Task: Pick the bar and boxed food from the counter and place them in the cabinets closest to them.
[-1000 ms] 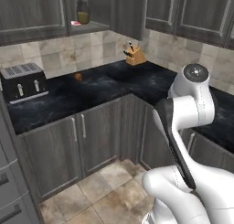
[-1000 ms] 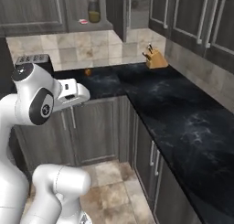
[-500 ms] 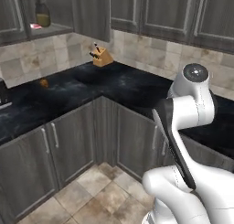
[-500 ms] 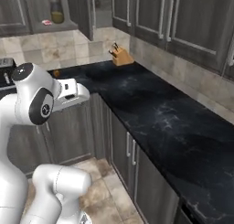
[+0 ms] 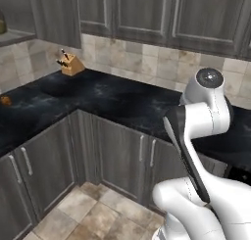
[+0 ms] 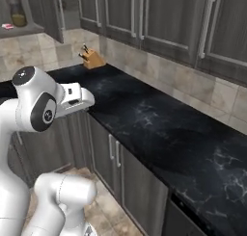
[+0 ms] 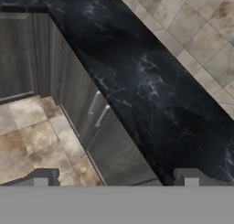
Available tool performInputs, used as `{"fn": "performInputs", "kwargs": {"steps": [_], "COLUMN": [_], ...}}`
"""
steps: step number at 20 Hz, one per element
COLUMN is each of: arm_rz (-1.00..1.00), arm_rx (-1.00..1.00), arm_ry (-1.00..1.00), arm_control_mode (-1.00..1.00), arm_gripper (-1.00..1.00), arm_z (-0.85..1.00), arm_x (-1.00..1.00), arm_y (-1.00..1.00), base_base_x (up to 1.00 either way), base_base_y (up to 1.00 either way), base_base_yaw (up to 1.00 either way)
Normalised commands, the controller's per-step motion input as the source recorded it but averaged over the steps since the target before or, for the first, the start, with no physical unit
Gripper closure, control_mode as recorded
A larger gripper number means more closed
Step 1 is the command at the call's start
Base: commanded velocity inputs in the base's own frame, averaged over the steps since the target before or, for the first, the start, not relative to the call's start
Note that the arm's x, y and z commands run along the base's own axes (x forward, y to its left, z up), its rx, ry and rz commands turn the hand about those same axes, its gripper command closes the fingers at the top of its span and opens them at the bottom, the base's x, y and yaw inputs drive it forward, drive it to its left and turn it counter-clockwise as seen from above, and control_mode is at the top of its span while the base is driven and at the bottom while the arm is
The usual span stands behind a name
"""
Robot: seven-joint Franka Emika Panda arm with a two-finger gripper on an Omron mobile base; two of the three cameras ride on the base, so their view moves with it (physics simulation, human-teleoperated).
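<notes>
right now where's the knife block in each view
Left base view: knife block at upper left, on the counter against the tiled wall.
Right base view: knife block upper left of centre, at the counter's far end.
Hand view: counter and base cupboards, no knife block.
Shared landmark: the black marble counter.

A knife block (image 5: 70,66) is set on the worktop (image 5: 122,102) in its far corner, against the tiled wall, below the cabinets (image 5: 162,13).
</notes>
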Motion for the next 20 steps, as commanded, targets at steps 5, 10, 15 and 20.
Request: {"fn": "performInputs", "kwargs": {"steps": [5, 10, 15, 20], "arm_rz": [0.00, 0.00, 0.00, 0.00], "arm_rx": [0.00, 0.00, 0.00, 0.00], "arm_ry": [0.00, 0.00, 0.00, 0.00], "arm_control_mode": [1.00, 1.00, 1.00, 1.00], "arm_gripper": [-1.00, -1.00, -1.00, -1.00], "arm_z": [0.00, 0.00, 0.00, 0.00], "arm_x": [0.00, 0.00, 0.00, 0.00], "arm_y": [0.00, 0.00, 0.00, 0.00], "base_base_x": [0.00, -0.01, -0.01, -0.04], "base_base_y": [0.00, 0.00, 0.00, 0.00], "base_base_yaw": [-0.39, -0.38, -0.38, -0.37]}}
